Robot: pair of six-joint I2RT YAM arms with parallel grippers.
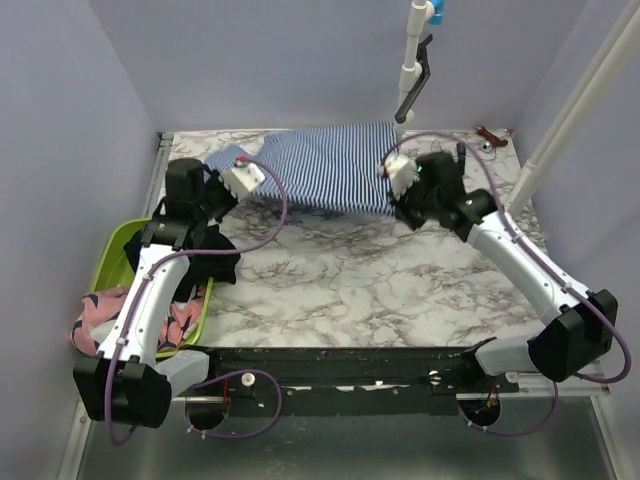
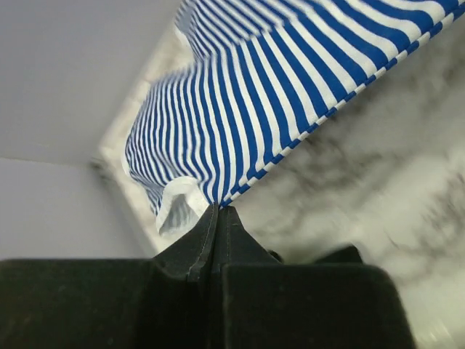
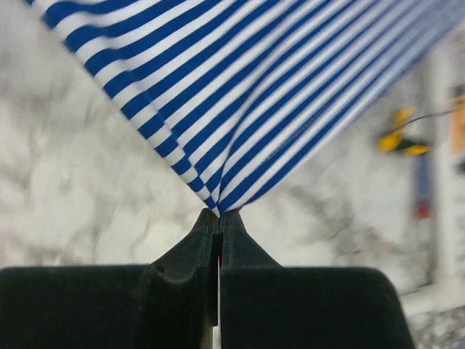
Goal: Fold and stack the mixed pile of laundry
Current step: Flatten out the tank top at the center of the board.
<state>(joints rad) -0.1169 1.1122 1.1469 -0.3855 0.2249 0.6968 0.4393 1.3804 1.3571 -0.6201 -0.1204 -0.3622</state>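
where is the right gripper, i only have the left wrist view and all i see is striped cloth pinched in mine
Observer: The right gripper is shut on the other near corner of the same striped cloth, so it is stretched between both arms.
Operator: ok where's the rest of the laundry
Observer: In the green basin at the left edge of the table: a pink printed garment hangs over its near end, and a black garment spills onto the marble.
Operator: anything behind the cloth
Observer: A white pole with a black handle stands at the back edge, near the right-hand corner.
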